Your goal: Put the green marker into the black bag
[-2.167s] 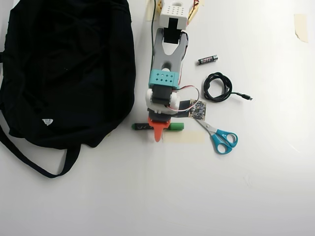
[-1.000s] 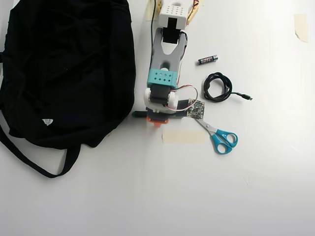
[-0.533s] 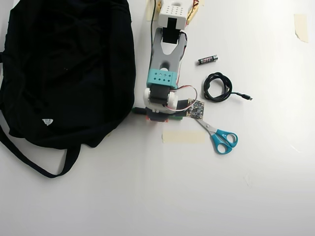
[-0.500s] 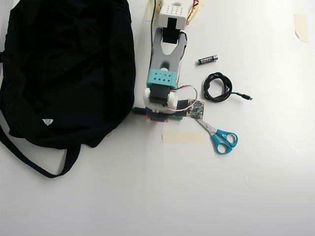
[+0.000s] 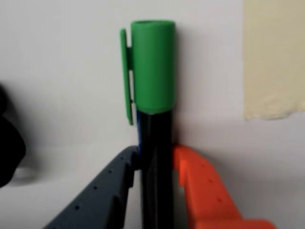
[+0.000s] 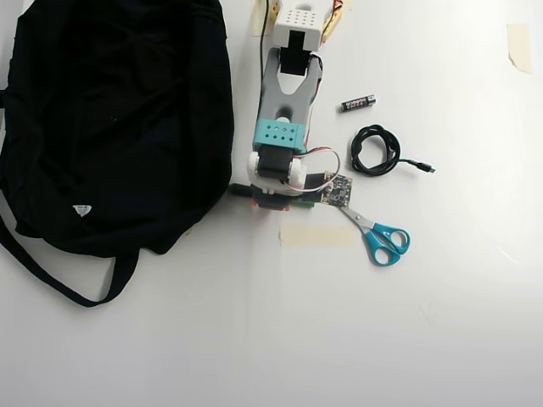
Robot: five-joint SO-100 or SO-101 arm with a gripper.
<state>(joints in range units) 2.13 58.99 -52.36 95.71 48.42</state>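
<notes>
A plain white tabletop fills the overhead view, evenly lit, with only soft, short shadows. A strip of pale masking tape lies flat on it; a second scrap of tape sits far to the strip's upper right, near the picture's edge. In the wrist view the same white surface carries a cream tape piece.

My wrist camera sits close behind the gripper; my overhead camera looks straight down, sharing that gripper.
</notes>
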